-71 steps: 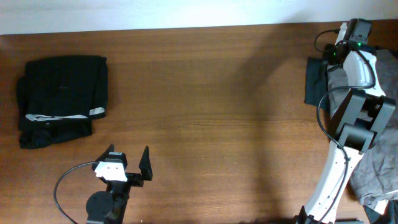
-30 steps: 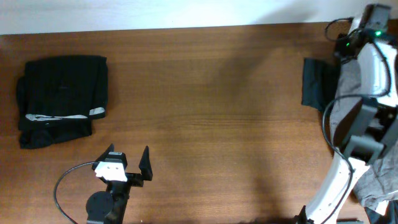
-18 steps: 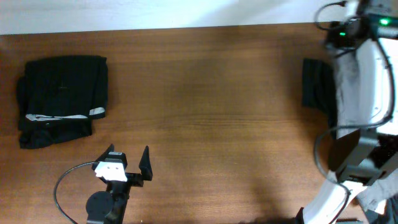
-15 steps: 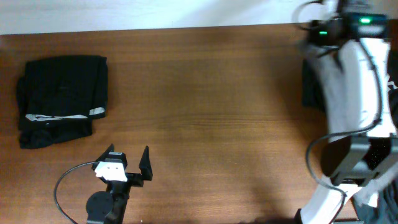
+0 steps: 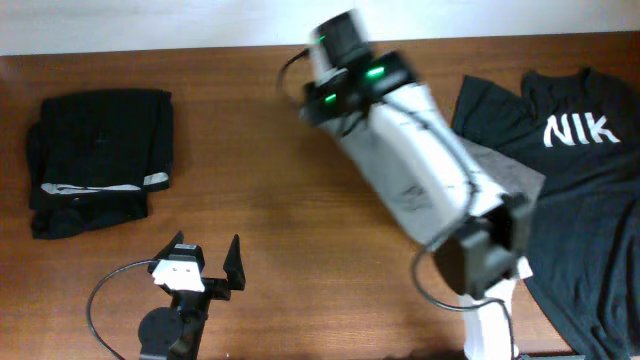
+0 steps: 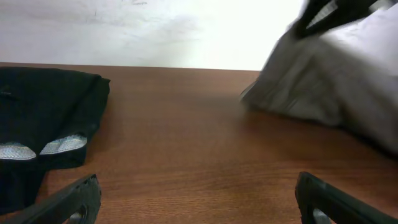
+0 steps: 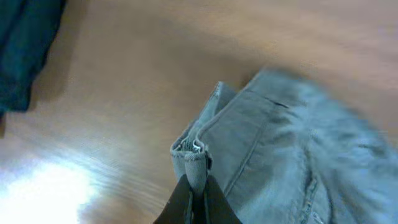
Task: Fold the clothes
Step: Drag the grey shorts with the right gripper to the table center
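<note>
Right wrist shows my right gripper [image 7: 196, 194] pinched closed on 1 thin hem of the grey shorts [image 7: 280, 149], hanging over the middle of the table [image 5: 260, 190]. My left gripper [image 5: 207, 248] sits spread wide, empty. With so little cloth pinched, a fast swing could tug it free.

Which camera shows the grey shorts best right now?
Right wrist: the grey shorts fill it, hem and seams clear, pinched by the right gripper. Left wrist and overhead show only a motion-blurred grey mass.
</note>
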Motion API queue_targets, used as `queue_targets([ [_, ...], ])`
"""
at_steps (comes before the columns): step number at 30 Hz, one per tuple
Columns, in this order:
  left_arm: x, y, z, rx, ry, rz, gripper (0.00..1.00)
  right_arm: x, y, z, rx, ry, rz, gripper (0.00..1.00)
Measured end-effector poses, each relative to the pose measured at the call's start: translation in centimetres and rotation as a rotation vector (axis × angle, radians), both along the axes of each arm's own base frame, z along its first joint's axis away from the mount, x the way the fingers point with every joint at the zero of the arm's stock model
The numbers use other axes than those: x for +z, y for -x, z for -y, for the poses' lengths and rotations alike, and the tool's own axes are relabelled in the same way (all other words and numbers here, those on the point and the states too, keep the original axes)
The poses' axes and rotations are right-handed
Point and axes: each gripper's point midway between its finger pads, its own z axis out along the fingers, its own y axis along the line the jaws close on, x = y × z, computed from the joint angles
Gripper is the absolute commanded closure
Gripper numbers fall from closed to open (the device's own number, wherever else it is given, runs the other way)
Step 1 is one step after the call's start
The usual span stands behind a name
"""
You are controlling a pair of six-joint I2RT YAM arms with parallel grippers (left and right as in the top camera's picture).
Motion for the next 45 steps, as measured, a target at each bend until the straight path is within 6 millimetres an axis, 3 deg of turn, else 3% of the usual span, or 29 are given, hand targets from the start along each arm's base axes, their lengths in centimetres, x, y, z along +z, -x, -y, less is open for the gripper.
queue_targets([
  [2, 0.0, 0.0, 0.0, 0.0, 0.0, 0.0, 0.01, -2.3, 0.9, -3.1, 0.05, 0.001, -0.023, 0.96],
  [5, 0.0, 0.0, 0.0, 0.0, 0.0, 0.0, 0.0, -4.1, 2.2, -7.1, 0.118, -0.025, -0.027, 0.96],
  [6, 0.0, 0.0, 0.0, 0.0, 0.0, -0.001, 0.01, -4.3, 3.0, -8.8, 0.151, -0.042, -0.022, 0.96],
  [10, 0.0, 0.0, 0.0, 0.0, 0.0, 0.0, 0.0, -3.7, 5.1, -12.5, 0.227, -0.084, 0.001, 0.94],
  [12, 0.0, 0.0, 0.0, 0.0, 0.0, 0.0, 0.01, -3.6, 6.3, -13.8, 0.253, -0.092, -0.005, 0.67],
  [15, 0.0, 0.0, 0.0, 0.0, 0.0, 0.0, 0.01, -3.8, 8.0, -14.9, 0.288, -0.092, -0.024, 0.53],
  [19, 0.0, 0.0, 0.0, 0.0, 0.0, 0.0, 0.01, -3.8, 7.9, -14.5, 0.293, -0.088, -0.03, 0.42],
  [21, 0.0, 0.0, 0.0, 0.0, 0.0, 0.0, 0.01, -3.5, 7.5, -13.2, 0.274, -0.077, -0.042, 0.41],
  [25, 0.0, 0.0, 0.0, 0.0, 0.0, 0.0, 0.01, -1.2, 5.8, -7.9, 0.183, -0.056, -0.077, 0.41],
  [30, 0.0, 0.0, 0.0, 0.0, 0.0, 0.0, 0.01, 3.8, 4.1, 2.3, 0.0, -0.043, -0.107, 0.41],
  [34, 0.0, 0.0, 0.0, 0.0, 0.0, -0.001, 0.01, 6.3, 4.1, 10.5, -0.159, -0.031, -0.151, 0.37],
  [37, 0.0, 0.0, 0.0, 0.0, 0.0, 0.0, 0.0, 6.4, 4.4, 14.9, -0.249, -0.016, -0.199, 0.37],
  [45, 0.2, 0.0, 0.0, 0.0, 0.001, 0.006, 0.01, 5.2, 6.0, 22.7, -0.378, 0.025, -0.328, 0.37],
])
